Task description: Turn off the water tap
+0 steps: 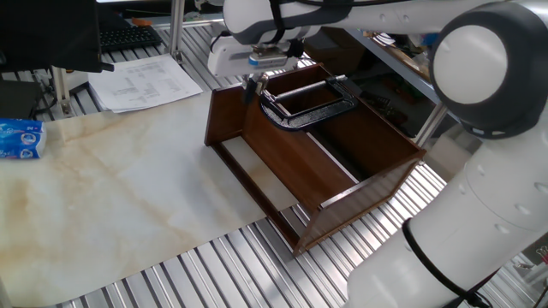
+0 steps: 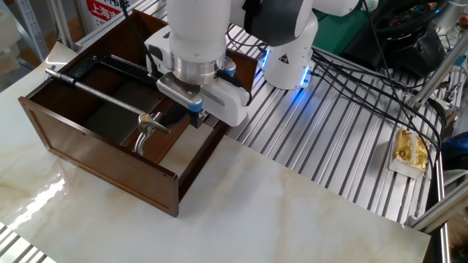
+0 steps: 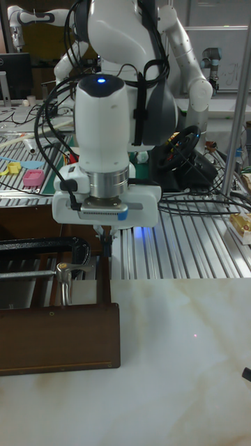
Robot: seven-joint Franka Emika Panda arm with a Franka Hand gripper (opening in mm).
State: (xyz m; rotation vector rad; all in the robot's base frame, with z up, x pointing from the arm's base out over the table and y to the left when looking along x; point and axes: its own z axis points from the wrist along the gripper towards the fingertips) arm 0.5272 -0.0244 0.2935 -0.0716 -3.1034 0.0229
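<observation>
Your gripper (image 2: 196, 117) hangs over the corner of the brown wooden box (image 2: 110, 157), right at its wall near the metal-slatted part of the worktop (image 2: 322, 146). The fingers (image 3: 104, 239) look close together in the tall fixed view, and no view shows anything held between them. The water tap (image 2: 148, 126), a small metal piece, stands just beside the gripper inside the box, at the end of the threaded screw of the black C-clamp (image 1: 306, 107), which lies across the box's upper edge. In the tall view the tap (image 3: 66, 279) sits left of the fingers, near but apart. Papers (image 1: 141, 81) lie on the far side.
</observation>
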